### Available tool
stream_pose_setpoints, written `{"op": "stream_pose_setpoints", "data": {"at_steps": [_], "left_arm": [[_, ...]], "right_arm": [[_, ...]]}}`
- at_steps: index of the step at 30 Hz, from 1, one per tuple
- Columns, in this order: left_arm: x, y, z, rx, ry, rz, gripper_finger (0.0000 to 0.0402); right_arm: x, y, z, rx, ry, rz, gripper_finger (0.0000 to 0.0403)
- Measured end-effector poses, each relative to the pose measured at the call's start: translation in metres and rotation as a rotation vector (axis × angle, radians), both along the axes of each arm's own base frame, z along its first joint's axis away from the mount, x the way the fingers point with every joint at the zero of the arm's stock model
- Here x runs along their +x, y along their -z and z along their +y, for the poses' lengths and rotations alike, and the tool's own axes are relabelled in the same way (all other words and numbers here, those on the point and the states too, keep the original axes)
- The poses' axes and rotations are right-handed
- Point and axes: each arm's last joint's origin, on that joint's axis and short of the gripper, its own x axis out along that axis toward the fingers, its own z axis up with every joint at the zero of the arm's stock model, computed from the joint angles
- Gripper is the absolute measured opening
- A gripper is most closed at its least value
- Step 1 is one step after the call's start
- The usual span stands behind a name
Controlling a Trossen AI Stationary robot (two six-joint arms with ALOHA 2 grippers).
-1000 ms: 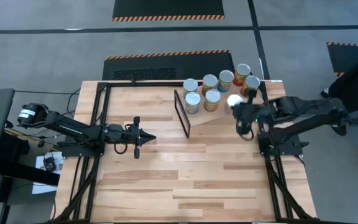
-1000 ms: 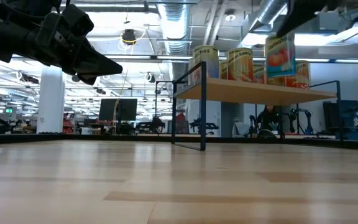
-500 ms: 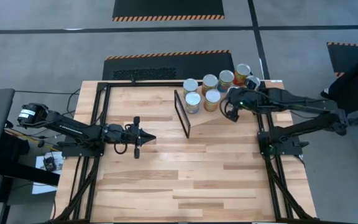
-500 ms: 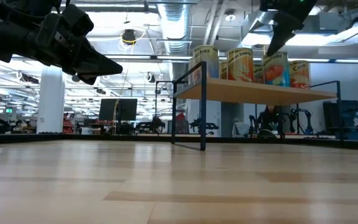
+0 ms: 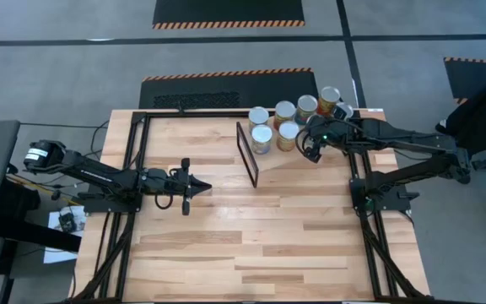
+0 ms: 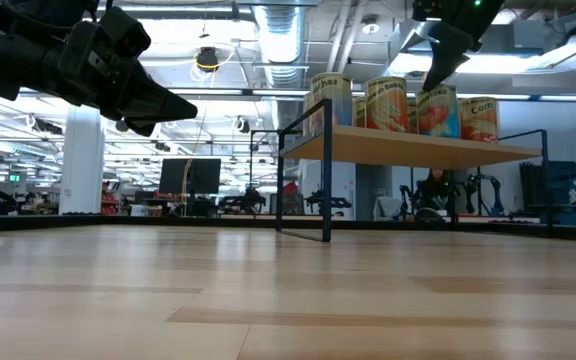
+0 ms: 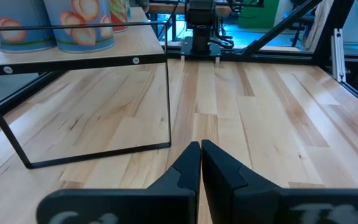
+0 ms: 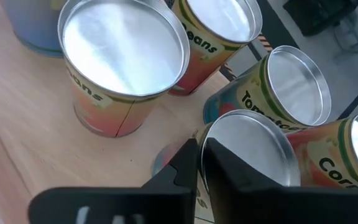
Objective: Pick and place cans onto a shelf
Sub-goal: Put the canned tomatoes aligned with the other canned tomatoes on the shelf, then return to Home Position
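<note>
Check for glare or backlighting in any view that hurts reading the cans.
Low view: bright ceiling lights backlight the left gripper into a silhouette; the cans on the shelf stay readable. Right wrist view: silver lids reflect brightly, labels legible.

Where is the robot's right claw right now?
The right gripper hangs over the shelf at the table's far right, just above the cans clustered there.
</note>
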Motion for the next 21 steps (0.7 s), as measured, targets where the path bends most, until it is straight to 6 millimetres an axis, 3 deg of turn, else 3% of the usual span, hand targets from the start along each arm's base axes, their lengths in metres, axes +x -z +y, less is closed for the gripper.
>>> {"op": "stream_pose_setpoints", "data": {"at_steps": [13,21], "left_arm": [[0.0,0.0,0.0,-0.001,0.0,0.0,0.0004],[0.0,0.0,0.0,-0.001,0.0,0.0,0.0004]], "right_arm": [[0.0,-0.005,0.0,-0.055,-0.03,0.012,0.0096],[-0.022,-0.04,0.021,-0.143,-0.137,-0.137,0.006]]}}
